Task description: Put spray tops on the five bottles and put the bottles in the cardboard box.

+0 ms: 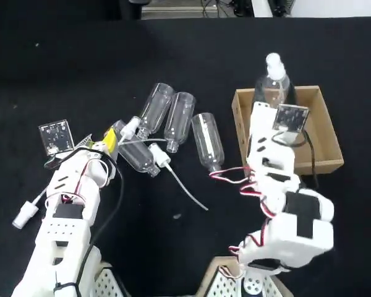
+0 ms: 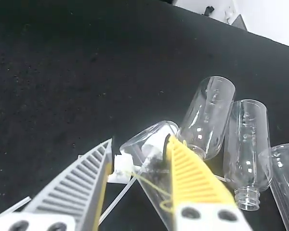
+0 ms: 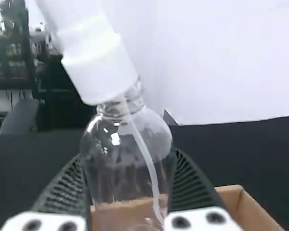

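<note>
The right gripper (image 3: 127,185) pinches an upright bottle (image 1: 274,83) with its spray top (image 1: 273,60) already on, over the far side of the cardboard box (image 1: 326,133). Over on the left, the left gripper (image 2: 139,144) hangs with its jaws spread above a lying bottle (image 2: 151,137) and a loose spray top (image 2: 120,166). Three more bottles (image 1: 179,117) lie side by side just right of it. Another top (image 1: 26,213) lies alone at the near left.

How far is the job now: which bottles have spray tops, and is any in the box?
Done: one clear plastic bottle wears its white spray top. In hand: the right gripper holds it over the brown cardboard box; the left gripper stands open by a loose white spray top. Left: four clear bottles lie uncapped on the black table, and none looks boxed yet.
</note>
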Robot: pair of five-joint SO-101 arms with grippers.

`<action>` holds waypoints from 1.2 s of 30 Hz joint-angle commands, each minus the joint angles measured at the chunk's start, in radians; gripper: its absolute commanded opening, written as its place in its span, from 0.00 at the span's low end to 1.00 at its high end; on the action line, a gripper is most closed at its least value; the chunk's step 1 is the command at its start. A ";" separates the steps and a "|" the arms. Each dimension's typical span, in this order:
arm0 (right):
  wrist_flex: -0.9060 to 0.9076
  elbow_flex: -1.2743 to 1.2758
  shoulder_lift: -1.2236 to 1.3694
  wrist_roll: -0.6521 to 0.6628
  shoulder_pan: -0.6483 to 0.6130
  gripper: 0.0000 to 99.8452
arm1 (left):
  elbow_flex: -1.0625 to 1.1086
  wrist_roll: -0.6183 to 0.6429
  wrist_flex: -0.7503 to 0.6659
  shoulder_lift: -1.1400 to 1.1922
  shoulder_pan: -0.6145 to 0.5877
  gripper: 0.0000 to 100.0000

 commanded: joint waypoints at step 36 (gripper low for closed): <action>-0.129 -0.182 0.331 -0.181 -0.095 0.01 | -0.022 0.000 -0.025 0.000 0.013 0.17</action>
